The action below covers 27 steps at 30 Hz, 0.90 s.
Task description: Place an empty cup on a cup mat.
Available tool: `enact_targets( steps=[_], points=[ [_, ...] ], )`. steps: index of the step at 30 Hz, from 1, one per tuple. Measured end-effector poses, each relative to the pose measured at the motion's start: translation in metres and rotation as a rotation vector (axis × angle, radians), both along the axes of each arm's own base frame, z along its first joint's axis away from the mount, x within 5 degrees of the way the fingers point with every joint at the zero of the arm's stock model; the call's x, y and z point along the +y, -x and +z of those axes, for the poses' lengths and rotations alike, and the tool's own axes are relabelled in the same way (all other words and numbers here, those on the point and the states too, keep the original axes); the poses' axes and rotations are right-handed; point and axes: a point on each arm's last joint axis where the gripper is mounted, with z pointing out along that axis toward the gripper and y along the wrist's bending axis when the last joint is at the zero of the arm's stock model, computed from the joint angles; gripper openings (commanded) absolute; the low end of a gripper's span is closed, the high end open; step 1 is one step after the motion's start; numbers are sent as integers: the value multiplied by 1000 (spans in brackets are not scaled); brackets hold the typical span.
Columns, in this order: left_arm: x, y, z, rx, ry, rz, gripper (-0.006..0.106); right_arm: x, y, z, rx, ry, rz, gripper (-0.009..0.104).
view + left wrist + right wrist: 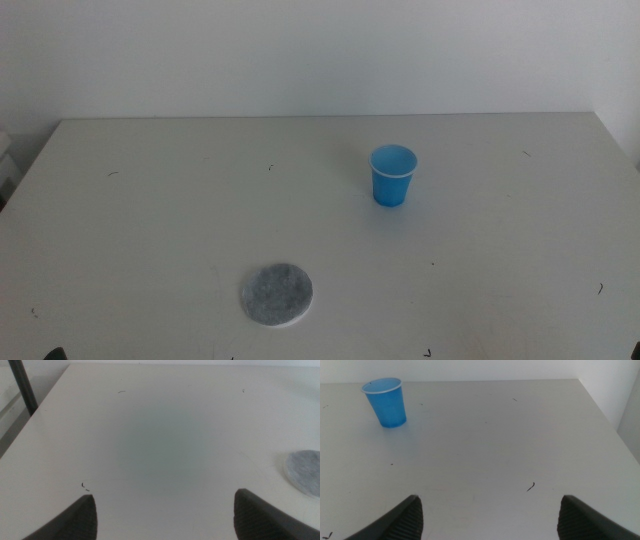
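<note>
Upright cup (385, 402) well apart from open right end effector (487, 517)

cup (393, 175) unobstructed, cup mat (276, 294) well apart

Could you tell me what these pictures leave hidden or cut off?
- Cup: its base stays out of sight in every view, under its own wall.
- Mat: cut by the left wrist picture's edge; whole only in the middle view.
- Left gripper and right gripper: only the jaw tips show, spread wide; the rest is below the frame.
- Both arms: outside the middle view.
</note>
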Motion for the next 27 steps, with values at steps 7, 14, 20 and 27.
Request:
enact_targets(
  steps=[7,14,20,27],
  points=[
    [0,0,0,0,0,0,105,0,-2,21,-15,0,0,94],
    [0,0,0,0,0,0,105,1,-15,50,52,7,-1,94],
    [0,0,0,0,0,0,105,3,-34,87,65,11,-1,94],
    [0,0,0,0,0,0,105,8,-59,123,149,21,23,94]
  ],
)
